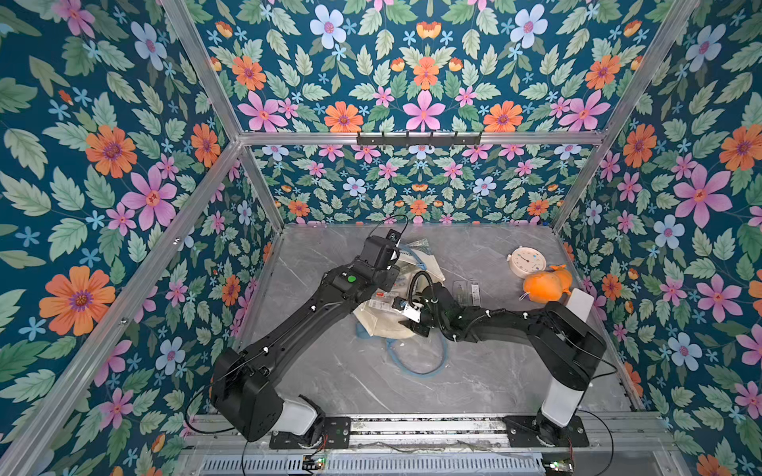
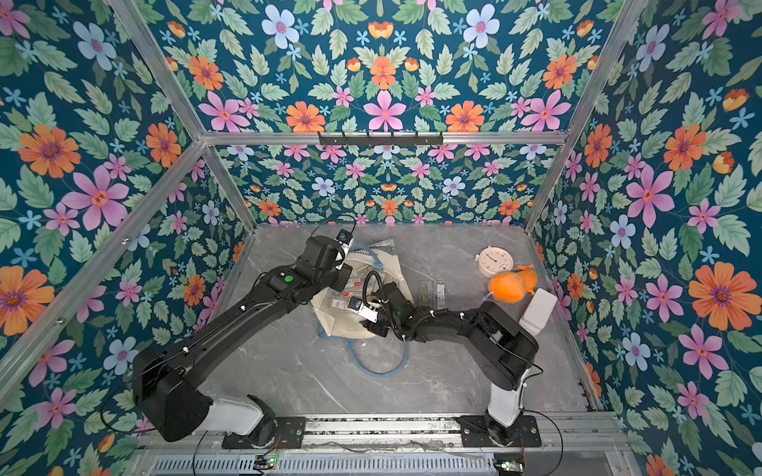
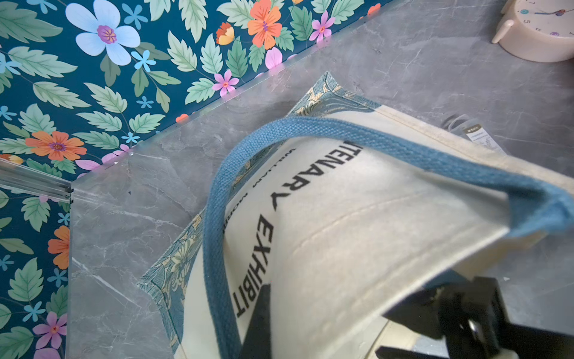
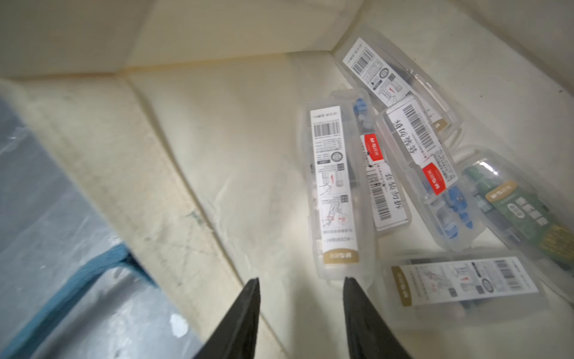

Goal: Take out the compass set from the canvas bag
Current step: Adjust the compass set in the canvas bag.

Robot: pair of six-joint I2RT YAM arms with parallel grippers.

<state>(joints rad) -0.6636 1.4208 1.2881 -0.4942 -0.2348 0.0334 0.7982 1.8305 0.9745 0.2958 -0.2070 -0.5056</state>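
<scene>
The cream canvas bag lies on the grey table with its mouth toward the front. My left gripper is shut on the bag's upper rim and holds it lifted. Inside, on the bag's cream lining, lie several clear cases of compass sets, the nearest pointing toward the mouth. My right gripper is at the mouth, open, with only lining between its fingers. One fingertip is at the end of the nearest case.
Two clear cases lie on the table right of the bag. Farther right are a pink alarm clock and an orange plush toy. A blue strap loops onto the table in front of the bag.
</scene>
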